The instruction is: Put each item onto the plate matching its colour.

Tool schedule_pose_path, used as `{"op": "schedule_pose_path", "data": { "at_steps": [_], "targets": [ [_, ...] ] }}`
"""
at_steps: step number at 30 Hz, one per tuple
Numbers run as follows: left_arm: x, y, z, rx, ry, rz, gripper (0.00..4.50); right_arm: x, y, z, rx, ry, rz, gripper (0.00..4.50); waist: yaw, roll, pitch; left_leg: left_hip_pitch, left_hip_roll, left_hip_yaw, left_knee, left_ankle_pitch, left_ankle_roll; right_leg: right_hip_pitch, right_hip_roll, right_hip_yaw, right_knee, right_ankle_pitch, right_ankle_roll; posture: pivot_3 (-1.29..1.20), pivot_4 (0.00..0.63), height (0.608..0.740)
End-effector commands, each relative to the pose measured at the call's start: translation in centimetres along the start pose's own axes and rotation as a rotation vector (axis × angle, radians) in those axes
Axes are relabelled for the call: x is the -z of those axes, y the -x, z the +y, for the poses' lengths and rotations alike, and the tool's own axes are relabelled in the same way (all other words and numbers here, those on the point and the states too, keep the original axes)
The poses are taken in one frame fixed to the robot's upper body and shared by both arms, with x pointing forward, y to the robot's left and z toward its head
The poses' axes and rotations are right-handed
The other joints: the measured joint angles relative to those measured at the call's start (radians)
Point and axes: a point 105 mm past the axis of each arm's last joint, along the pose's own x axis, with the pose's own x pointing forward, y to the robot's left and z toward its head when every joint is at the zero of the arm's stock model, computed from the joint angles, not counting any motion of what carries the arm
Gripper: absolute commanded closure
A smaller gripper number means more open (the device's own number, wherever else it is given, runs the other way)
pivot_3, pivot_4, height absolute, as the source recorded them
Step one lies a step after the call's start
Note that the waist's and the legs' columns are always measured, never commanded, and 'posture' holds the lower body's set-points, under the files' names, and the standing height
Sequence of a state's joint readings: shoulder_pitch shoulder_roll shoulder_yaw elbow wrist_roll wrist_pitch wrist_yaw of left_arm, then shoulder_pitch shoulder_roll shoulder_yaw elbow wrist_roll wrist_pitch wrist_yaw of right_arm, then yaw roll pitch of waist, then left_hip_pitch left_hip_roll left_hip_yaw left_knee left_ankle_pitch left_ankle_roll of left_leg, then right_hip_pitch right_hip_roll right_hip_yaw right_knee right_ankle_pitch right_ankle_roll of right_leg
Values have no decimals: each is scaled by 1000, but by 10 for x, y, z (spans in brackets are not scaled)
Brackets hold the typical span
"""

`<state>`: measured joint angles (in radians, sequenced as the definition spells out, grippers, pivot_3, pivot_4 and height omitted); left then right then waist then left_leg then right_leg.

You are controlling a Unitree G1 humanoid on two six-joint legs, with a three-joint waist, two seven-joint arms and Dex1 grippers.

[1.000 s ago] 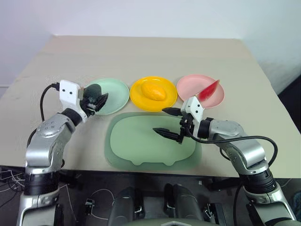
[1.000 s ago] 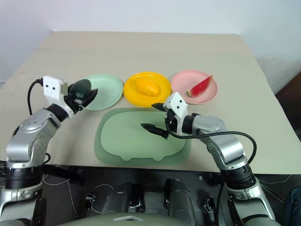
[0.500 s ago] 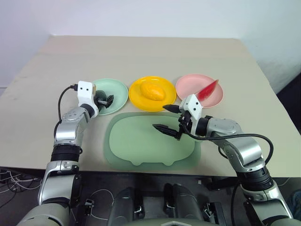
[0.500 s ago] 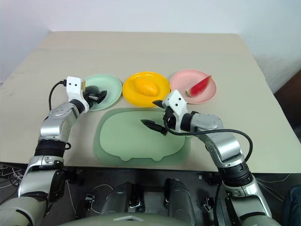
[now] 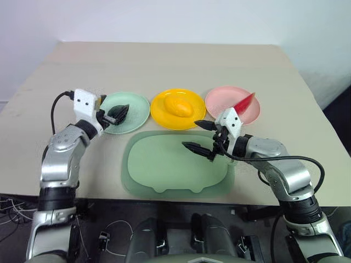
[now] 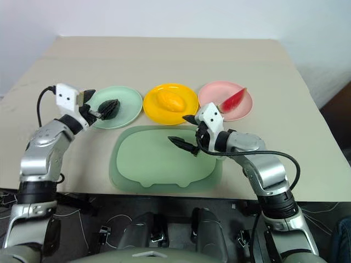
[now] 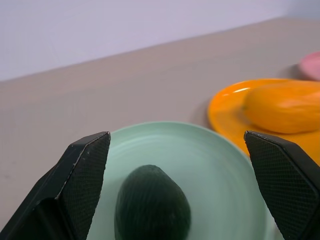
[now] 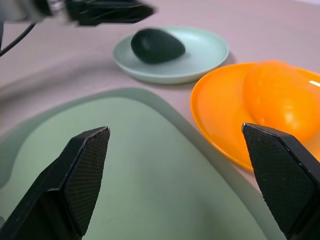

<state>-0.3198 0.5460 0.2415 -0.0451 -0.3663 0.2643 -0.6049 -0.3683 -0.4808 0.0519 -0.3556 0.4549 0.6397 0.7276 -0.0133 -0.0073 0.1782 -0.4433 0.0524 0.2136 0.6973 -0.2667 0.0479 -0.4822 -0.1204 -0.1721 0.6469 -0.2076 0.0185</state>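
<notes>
Nearest in the head views, at lower centre of the frame, lies the large pale green pig-shaped tray (image 5: 175, 167), bare on the beige table (image 5: 164, 66). Over the tray's right part hangs the right gripper (image 5: 201, 136), its two black fingers spread wide with nothing between them. The right wrist view looks between those fingers across the tray's surface to the yellow plate (image 8: 220, 112) and the mint green plate (image 8: 200, 57) beyond.

At left of the frame, the left gripper (image 6: 107, 108) hovers at the near left rim of the mint green plate, jaws wide apart and holding nothing. In the head views its dark fingers overlap the dark green avocado piece (image 7: 152, 207), so the two are hard to separate there. The left wrist view settles it: the avocado lies on the mint green plate between and beyond the parted fingertips (image 7: 92, 165), apart from both. The right wrist view likewise shows the avocado resting free on that plate.

Farther back, at centre, the yellow mango (image 5: 178, 107) sits on the yellow plate. At right, the red watermelon wedge (image 5: 244, 102) rests on the pink plate (image 5: 222, 98), toward its right edge. The left wrist view catches just a sliver of the pink plate at its right border.
</notes>
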Motion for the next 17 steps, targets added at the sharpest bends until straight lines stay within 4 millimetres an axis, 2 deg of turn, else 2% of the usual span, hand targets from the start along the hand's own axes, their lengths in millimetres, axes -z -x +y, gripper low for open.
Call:
{"op": "schedule_pose_path", "data": {
  "at_steps": [1, 3, 8, 12, 17],
  "targets": [
    [-19, 23, -7, 107, -17, -79, 6, -18, 11, 3, 6, 14, -75, 0, 2, 0, 0, 0, 0, 0, 0, 0, 0, 0, 0, 0, 0, -1, -1, 0, 150, 696],
    [-16, 33, -10, 140, -23, -69, 6, -20, 14, 4, 8, 3, -90, 0, 2, 0, 0, 0, 0, 0, 0, 0, 0, 0, 0, 0, -1, -2, -1, 0, 150, 696],
    [-10, 62, -34, 297, 45, -117, 6, -11, 26, 7, 10, 22, -94, 0, 2, 1, 0, 0, 0, 0, -1, -1, 2, 1, 0, 0, -3, -3, 0, 0, 150, 696],
    [5, 66, -39, 326, 47, -77, 6, -5, 33, 7, 14, 20, -74, 0, 2, 1, 0, 0, 0, 0, -1, -2, 2, 1, 0, 0, -5, -4, 0, 0, 150, 696],
    [0, 62, -43, 335, 50, -119, 6, -6, 37, 0, 49, 25, -80, 0, 1, 1, 0, 0, 0, 0, -5, -5, 7, 3, 1, 0, -14, -2, -1, 0, 150, 696]
  ]
}}
